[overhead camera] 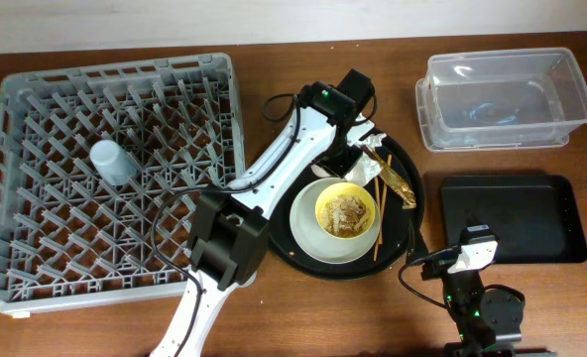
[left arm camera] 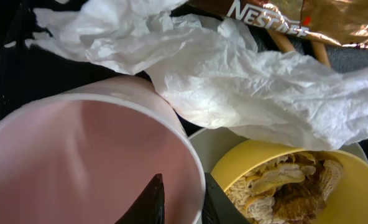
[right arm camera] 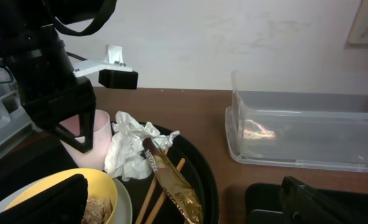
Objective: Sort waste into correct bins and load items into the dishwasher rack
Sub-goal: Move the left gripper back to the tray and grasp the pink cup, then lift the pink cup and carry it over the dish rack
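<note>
on the round black tray [overhead camera: 412, 213] at mid tabletop [overhead camera: 323, 50], the left hand [left arm camera: 183, 199] is narrowed onto the pink cup [left arm camera: 78, 162], one dark finger inside the rim and one outside, pinching the wall. the cup is pale matte pink with a thick rounded lip and looks empty inside. it sits at the tray's far edge, touching the crumpled white napkins [left arm camera: 252, 81]. whether its base is on the tray or lifted, i can't tell.

just past the napkins lies the shiny gold-brown wrapper [left arm camera: 283, 15]. white capitals on it read "nescafé", and there's a small red mark by the last letter. the wooden chopsticks [left arm camera: 283, 42] poke out from under it.

close by, the yellow bowl [left arm camera: 258, 162] holds beige crumbly food scraps [left arm camera: 283, 186] and sits on the pale plate [overhead camera: 308, 233].

over at the left, the blue cup [overhead camera: 113, 161] is in the grey dishwasher rack [overhead camera: 36, 99]. the clear tub [overhead camera: 502, 99] and the flat black tray [overhead camera: 512, 218] are off to the right, well apart from the cup.

the right hand [right arm camera: 184, 183] hangs near the tabletop's front edge, jaws spread wide, holding nothing.
</note>
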Motion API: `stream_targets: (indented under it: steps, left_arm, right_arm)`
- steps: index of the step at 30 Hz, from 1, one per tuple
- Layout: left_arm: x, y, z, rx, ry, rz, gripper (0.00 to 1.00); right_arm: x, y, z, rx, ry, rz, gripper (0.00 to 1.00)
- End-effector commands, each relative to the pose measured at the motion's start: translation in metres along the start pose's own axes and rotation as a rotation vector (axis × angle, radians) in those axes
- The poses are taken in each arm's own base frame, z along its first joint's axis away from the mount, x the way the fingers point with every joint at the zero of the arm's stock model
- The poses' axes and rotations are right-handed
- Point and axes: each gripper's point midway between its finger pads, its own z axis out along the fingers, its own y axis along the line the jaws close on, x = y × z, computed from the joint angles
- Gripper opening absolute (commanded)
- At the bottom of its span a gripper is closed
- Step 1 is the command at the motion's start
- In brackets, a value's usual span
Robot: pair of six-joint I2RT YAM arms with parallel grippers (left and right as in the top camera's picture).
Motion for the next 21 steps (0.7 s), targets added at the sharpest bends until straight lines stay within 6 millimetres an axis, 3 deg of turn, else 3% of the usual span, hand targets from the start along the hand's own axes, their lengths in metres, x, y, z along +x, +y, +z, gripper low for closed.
stream_targets:
  steps: [1, 3, 7, 9, 13, 17, 18, 21]
  left_arm:
    - [0.003, 0.002, 0.007, 0.012, 0.015, 0.004, 0.13]
    - [0.002, 0.002, 0.006, 0.011, 0.01, 0.005, 0.0]
    - [-0.006, 0.002, -0.008, 0.008, -0.019, 0.001, 0.0]
    - [-0.013, 0.004, -0.028, 0.005, -0.053, -0.04, 0.0]
    - [-0.028, 0.017, -0.089, -0.01, -0.167, -0.097, 0.0]
    - [-0.03, 0.053, -0.157, -0.037, -0.316, -0.224, 0.0]
    - [-0.021, 0.081, -0.186, -0.049, -0.377, -0.342, 0.0]
    - [0.0, 0.127, -0.218, -0.059, -0.444, -0.528, 0.0]
  right_arm:
    - [0.002, 0.0, 0.0, 0.003, 0.003, 0.0, 0.99]
    - [0.002, 0.0, 0.0, 0.004, 0.003, 0.0, 0.98]
    - [0.002, 0.0, 0.0, 0.004, 0.003, 0.0, 0.99]
    - [0.002, 0.0, 0.0, 0.004, 0.003, 0.0, 0.99]
    - [0.002, 0.0, 0.0, 0.004, 0.003, 0.0, 0.99]
    - [0.002, 0.0, 0.0, 0.003, 0.003, 0.0, 0.99]
    - [0.002, 0.0, 0.0, 0.004, 0.003, 0.0, 0.99]
    - [0.002, 0.0, 0.0, 0.004, 0.003, 0.0, 0.99]
